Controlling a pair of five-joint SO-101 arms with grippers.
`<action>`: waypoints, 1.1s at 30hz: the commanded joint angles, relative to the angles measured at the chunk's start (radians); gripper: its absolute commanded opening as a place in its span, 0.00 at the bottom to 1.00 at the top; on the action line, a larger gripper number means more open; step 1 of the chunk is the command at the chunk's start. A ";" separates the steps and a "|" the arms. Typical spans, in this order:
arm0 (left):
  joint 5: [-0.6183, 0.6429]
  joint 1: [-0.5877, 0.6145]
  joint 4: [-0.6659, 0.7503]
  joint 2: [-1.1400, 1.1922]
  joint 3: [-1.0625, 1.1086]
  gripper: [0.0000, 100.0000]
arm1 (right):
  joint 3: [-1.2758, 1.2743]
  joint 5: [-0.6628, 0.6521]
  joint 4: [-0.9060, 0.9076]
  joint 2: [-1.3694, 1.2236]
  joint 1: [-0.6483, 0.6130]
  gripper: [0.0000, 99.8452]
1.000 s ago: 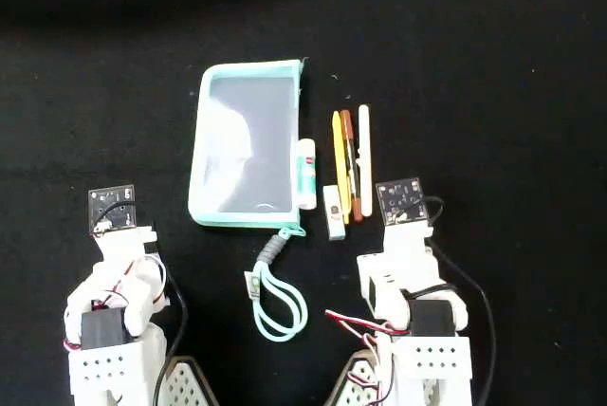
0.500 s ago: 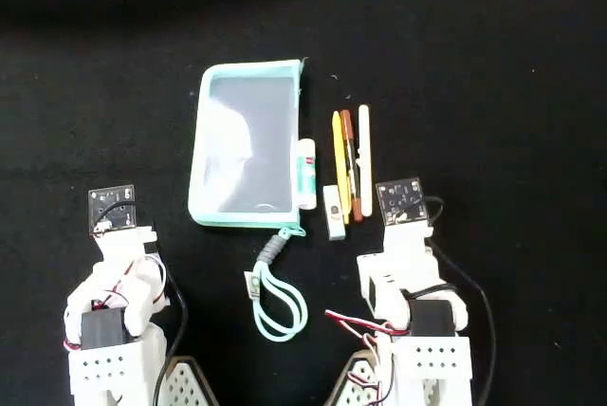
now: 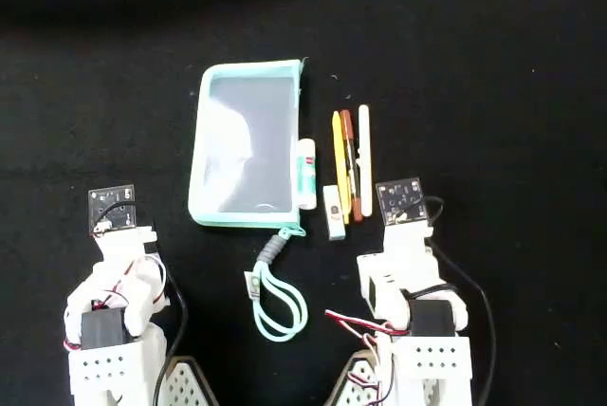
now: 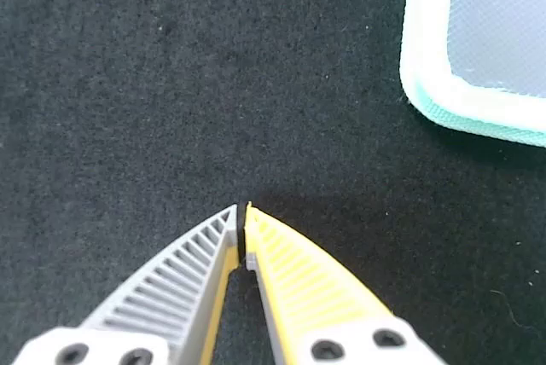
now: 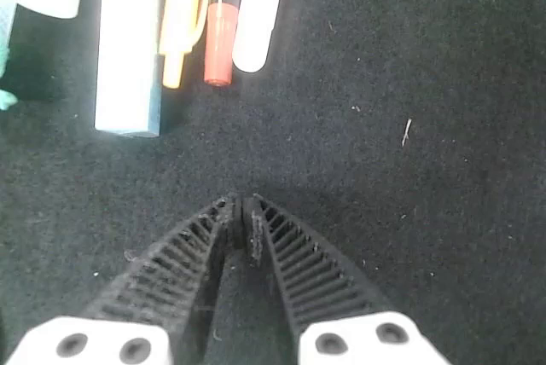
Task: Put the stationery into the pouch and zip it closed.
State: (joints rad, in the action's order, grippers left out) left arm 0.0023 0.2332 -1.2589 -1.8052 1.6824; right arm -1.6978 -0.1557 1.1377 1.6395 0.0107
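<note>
A mint-edged pouch (image 3: 248, 145) with a clear window lies flat at the table's middle, its corner also seen in the left wrist view (image 4: 478, 49). A cord loop (image 3: 277, 304) trails from its near corner. To its right lie a white tube (image 3: 305, 174), a white eraser (image 3: 334, 212), a yellow pen (image 3: 340, 164), a brown pen (image 3: 350, 161) and a white pen (image 3: 365, 157). In the right wrist view the eraser (image 5: 128, 49) and pen tips (image 5: 217, 62) lie just ahead of my right gripper (image 5: 240, 204), which is shut and holds nothing. My left gripper (image 4: 241, 209) is shut over bare cloth, near-left of the pouch.
Black cloth (image 3: 493, 93) covers the whole table. Both arm bases (image 3: 109, 349) (image 3: 422, 340) sit at the near edge. Cables and equipment lie beyond the far edge.
</note>
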 commanded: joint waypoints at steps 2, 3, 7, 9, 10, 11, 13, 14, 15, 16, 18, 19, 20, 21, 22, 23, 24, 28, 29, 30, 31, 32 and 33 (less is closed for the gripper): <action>0.003 0.008 -0.012 -0.009 0.016 0.03 | 0.007 0.011 0.005 0.019 -0.014 0.03; 0.003 0.008 -0.012 -0.009 0.016 0.03 | 0.007 0.011 0.005 0.019 -0.014 0.03; 0.003 0.008 -0.012 -0.009 0.016 0.03 | 0.007 0.008 0.005 0.019 -0.014 0.03; 0.003 0.008 -0.012 -0.009 0.016 0.03 | 0.007 0.009 0.005 0.019 -0.014 0.03; 0.003 0.008 -0.012 -0.009 0.016 0.03 | 0.007 0.009 0.005 0.019 -0.015 0.03; 0.003 0.005 -0.012 -0.009 0.016 0.03 | 0.007 0.009 0.005 0.019 -0.015 0.03; 0.003 0.005 -0.012 -0.009 0.016 0.03 | 0.007 0.011 0.002 0.019 -0.015 0.03; 0.003 0.005 -0.012 -0.009 0.016 0.03 | 0.004 0.011 -0.006 0.019 -0.018 0.03; 0.003 0.004 -0.012 -0.009 0.016 0.03 | 0.002 0.011 -0.029 0.021 -0.038 0.03; 0.003 0.002 -0.012 -0.009 0.016 0.03 | 0.002 0.011 -0.068 0.021 -0.069 0.03; 0.003 0.002 -0.012 -0.009 0.016 0.03 | 0.002 0.011 -0.137 0.019 -0.143 0.03; 0.003 0.002 -0.012 -0.009 0.016 0.03 | 0.002 0.011 -0.160 0.019 -0.195 0.03; 0.003 0.002 -0.012 -0.009 0.016 0.03 | 0.002 0.011 -0.176 0.019 -0.255 0.03; 0.003 0.004 -0.012 -0.009 0.016 0.03 | 0.002 0.011 -0.183 0.019 -0.308 0.03; 0.003 0.008 -0.012 -0.009 0.016 0.03 | 0.002 0.011 -0.184 0.019 -0.362 0.03; 0.003 0.008 -0.012 -0.009 0.016 0.03 | 0.002 0.011 -0.187 0.019 -0.411 0.03; 0.003 0.008 -0.012 -0.009 0.016 0.03 | 0.002 0.011 -0.189 0.019 -0.459 0.03; 0.003 0.008 -0.012 -0.009 0.016 0.03 | 0.005 0.009 -0.215 0.019 -0.591 0.03; 0.003 0.008 -0.012 -0.009 0.016 0.03 | 0.013 0.009 -0.216 0.019 -0.608 0.03; 0.003 0.008 -0.012 -0.009 0.016 0.03 | 0.028 0.009 -0.224 0.019 -0.626 0.03; 0.003 0.008 -0.012 -0.009 0.016 0.03 | 0.041 0.003 -0.241 0.019 -0.646 0.03; 0.003 0.008 -0.012 -0.009 0.016 0.03 | 0.047 0.002 -0.265 0.019 -0.661 0.03; 0.003 0.008 -0.012 -0.009 0.016 0.03 | 0.044 0.002 -0.307 0.019 -0.669 0.03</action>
State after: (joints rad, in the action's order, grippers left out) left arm 0.0023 0.2332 -1.2589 -1.8052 1.6824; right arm -1.6978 -0.1557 0.9106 1.6502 -0.6153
